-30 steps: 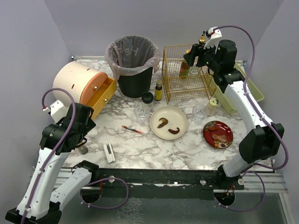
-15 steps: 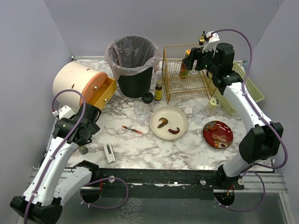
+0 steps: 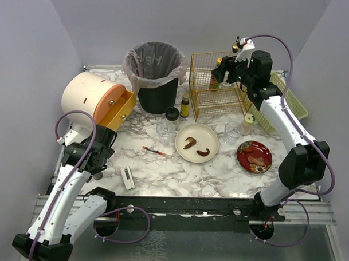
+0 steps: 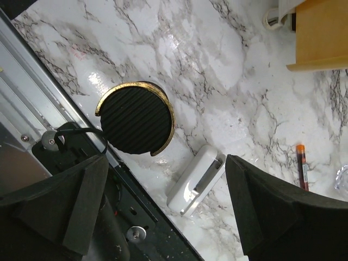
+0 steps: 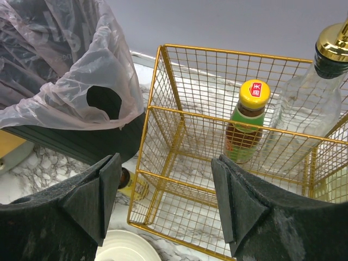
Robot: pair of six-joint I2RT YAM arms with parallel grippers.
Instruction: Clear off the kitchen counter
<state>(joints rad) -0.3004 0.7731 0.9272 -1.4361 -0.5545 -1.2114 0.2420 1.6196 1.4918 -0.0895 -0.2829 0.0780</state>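
Note:
The kitchen counter (image 3: 179, 172) is white marble with grey veins. My left gripper (image 3: 97, 163) hangs open and empty over its front-left corner. In the left wrist view, a black ribbed disc with a gold rim (image 4: 135, 117) lies by the counter's edge, with a small white clip-like piece (image 4: 196, 180) below and between my fingers (image 4: 89, 196). My right gripper (image 3: 221, 68) is open and empty above the gold wire basket (image 3: 213, 92). A green bottle with a yellow cap (image 5: 247, 122) and a clear glass bottle (image 5: 307, 106) stand in the basket.
A lined black bin (image 3: 155, 78) stands at the back, a cream cylinder with a yellow drawer (image 3: 121, 108) at the left. A cream plate with brown food (image 3: 197, 143), a red plate (image 3: 254, 156), two glasses (image 3: 166, 132), small bottles (image 3: 185, 105), a red pen (image 3: 156, 151) and a green basket (image 3: 293, 103) sit around.
The left arm has lowered its wrist over the front-left corner and its elbow has dropped. The right gripper has barely moved above the wire basket.

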